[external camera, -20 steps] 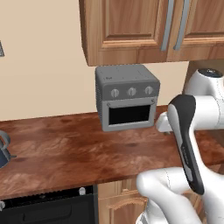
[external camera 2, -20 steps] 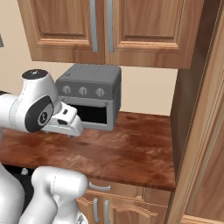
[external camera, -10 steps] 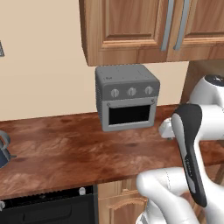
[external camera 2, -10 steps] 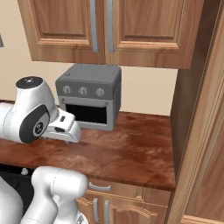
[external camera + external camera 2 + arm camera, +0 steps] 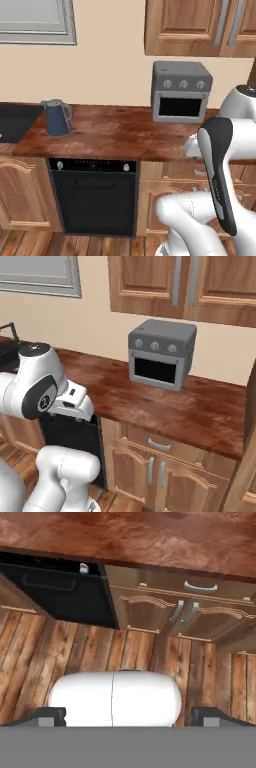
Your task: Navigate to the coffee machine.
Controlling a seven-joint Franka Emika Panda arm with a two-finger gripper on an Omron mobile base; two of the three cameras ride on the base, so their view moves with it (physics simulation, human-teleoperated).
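A grey toaster oven with three round knobs and a dark window is standing on the brown wooden counter, back against the cream wall and beneath the wooden wall cabinets. In the right base view the same toaster oven is sitting toward the middle of the counter. A blue kettle is resting on the counter well to the left of the oven, near a dark sink at the counter's left end. A black dishwasher is sitting under the counter below the kettle, with wooden base cabinets to its right. A grey-framed window is hanging on the wall above the kettle.

The coffee machine is appearing nowhere in these views, so its place cannot be told.

The white arm is folding up in front of the counter, its wrist hanging near the counter's front edge. From the hand view, the pincer is pointing down toward the plank floor, with the dishwasher and cabinet doors at the top of the view. Its two dark finger tips are sitting far apart at the lower corners, so the pincer is standing wide and holding nothing.
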